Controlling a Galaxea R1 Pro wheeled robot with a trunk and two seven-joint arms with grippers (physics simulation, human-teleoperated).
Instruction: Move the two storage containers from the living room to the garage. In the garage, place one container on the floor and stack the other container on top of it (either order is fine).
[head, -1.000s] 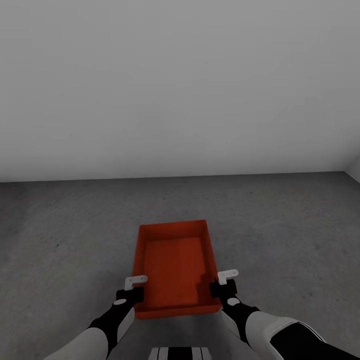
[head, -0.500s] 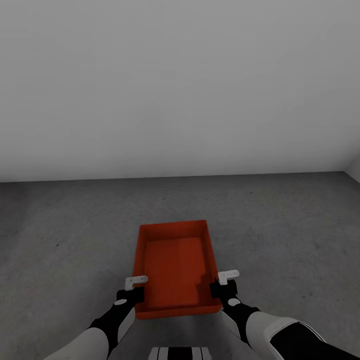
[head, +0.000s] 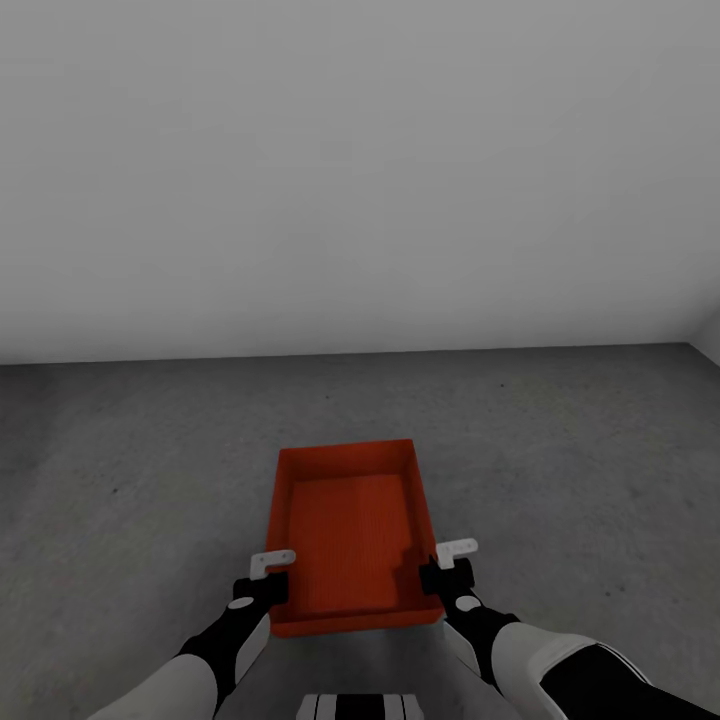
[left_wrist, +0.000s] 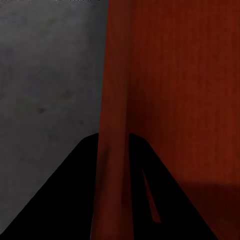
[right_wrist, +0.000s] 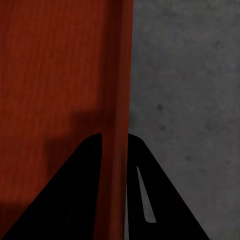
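Both grippers, left (head: 268, 577) and right (head: 447, 564), pinch the long side walls of the red-orange ribbed open bin (head: 350, 530). It points away lengthwise, low over the grey concrete floor (head: 120, 450).

The floor (head: 560, 450) is dark grey, rough, matte concrete with faint mottling and a few small dark specks. Its far edge meets a plain white wall (head: 360, 170) in a straight line, and at the far right corner a second wall begins. One red-orange storage container (head: 350, 530), open at the top and finely ribbed inside, is over the near middle of the floor, its long sides running away from the near edge toward the wall; whether it rests on the concrete cannot be told.
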